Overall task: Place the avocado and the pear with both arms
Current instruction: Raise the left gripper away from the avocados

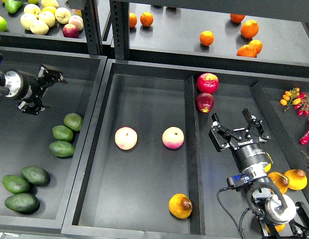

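Hovering empty, my right gripper [237, 130] holds its jaws wide above the right tray [219, 199]. My left gripper [51, 74] is open and empty above the left tray. The pear [180, 205] lies in the middle tray's [144, 89] near corner; the avocado [22, 202] sits far left.

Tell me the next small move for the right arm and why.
Probably swing the right gripper down-left toward the pear: its jaws are open and empty, and the pear lies untouched near the front of the middle tray, across the divider.
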Robot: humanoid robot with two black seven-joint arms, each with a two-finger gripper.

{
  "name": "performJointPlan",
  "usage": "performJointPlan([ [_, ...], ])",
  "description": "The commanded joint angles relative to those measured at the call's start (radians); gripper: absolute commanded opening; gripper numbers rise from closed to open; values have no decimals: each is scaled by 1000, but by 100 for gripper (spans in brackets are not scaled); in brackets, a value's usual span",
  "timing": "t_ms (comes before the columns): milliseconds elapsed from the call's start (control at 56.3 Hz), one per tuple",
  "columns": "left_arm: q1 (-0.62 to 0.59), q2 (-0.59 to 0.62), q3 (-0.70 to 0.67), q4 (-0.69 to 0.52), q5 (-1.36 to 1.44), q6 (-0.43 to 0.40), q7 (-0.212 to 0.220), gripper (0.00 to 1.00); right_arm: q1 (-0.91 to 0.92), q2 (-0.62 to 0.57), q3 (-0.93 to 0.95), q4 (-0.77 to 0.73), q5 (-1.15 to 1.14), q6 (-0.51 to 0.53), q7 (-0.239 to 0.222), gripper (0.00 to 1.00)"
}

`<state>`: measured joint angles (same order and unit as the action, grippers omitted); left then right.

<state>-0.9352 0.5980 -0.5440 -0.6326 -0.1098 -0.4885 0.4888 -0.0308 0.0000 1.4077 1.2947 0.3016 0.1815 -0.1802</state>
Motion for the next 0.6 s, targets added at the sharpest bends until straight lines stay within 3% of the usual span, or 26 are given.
performJointPlan([
  [0,153,-12,-164,-44,-37,0,0,98,-24,0,-29,-12,-1,0,-2,100],
  [178,375,-61,-408,-107,-59,0,0,99,-46,0,-67,-12,1,0,-4,100],
  [373,588,-164,-668,-209,-201,0,0,99,-44,-233,-153,-6,8,4,-8,100],
  [586,745,-297,-846,-453,-278,0,0,99,-34,-452,-257,8,11,10,-116,100],
])
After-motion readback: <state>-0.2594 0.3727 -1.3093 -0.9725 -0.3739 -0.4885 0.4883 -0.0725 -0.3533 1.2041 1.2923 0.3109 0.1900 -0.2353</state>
